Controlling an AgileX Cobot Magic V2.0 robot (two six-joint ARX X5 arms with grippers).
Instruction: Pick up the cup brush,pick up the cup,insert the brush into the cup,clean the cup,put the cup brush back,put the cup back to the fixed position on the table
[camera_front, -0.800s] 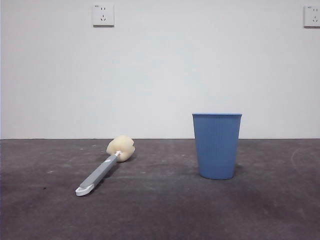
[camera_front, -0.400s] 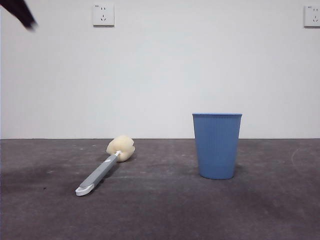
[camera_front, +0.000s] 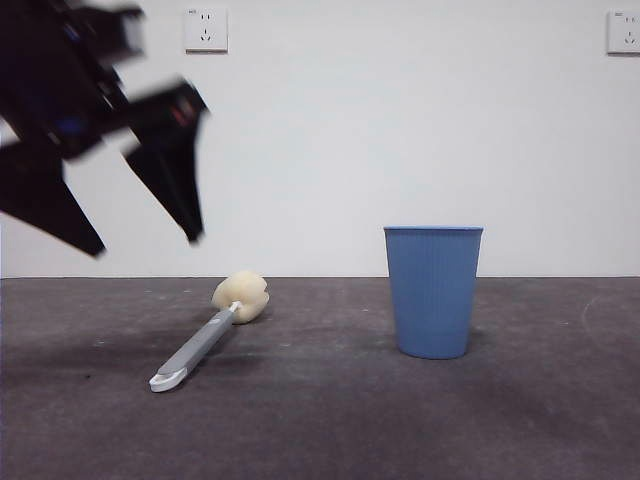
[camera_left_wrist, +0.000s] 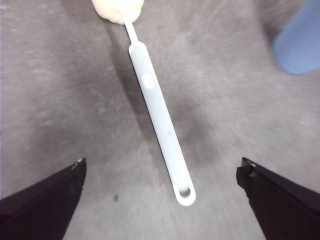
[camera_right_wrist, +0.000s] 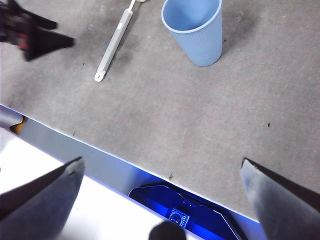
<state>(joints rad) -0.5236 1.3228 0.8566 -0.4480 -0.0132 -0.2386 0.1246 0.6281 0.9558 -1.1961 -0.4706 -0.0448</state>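
Hanging in the air above the dark grey, mottled matte surface (camera_front: 330, 420), the left gripper (camera_front: 145, 245) has its two black jaws spread wide apart with nothing between them. Taking the blue ribbed plastic cup (camera_front: 433, 291) as the landmark: in the front view the gripper is well off to the cup's left and higher than its rim, over the handle end of the cup brush (camera_front: 205, 338).

The cup brush, a long slim grey handle with a white looped end and a pale yellow bulbous sponge head, lies flat on the surface well to the left of the cup and not touching it. Its sponge head points toward the back wall, farther back than the cup's base, and the looped end lies nearer the camera than the cup. In the left wrist view the handle (camera_left_wrist: 159, 117) runs between the two open jaws but well clear of both, with the cup (camera_left_wrist: 299, 42) at the corner of the picture.

The cup stands upright, mouth up.

The right gripper (camera_right_wrist: 162, 175) waits back from the cup beyond the surface's near edge, its jaws also wide open and empty.
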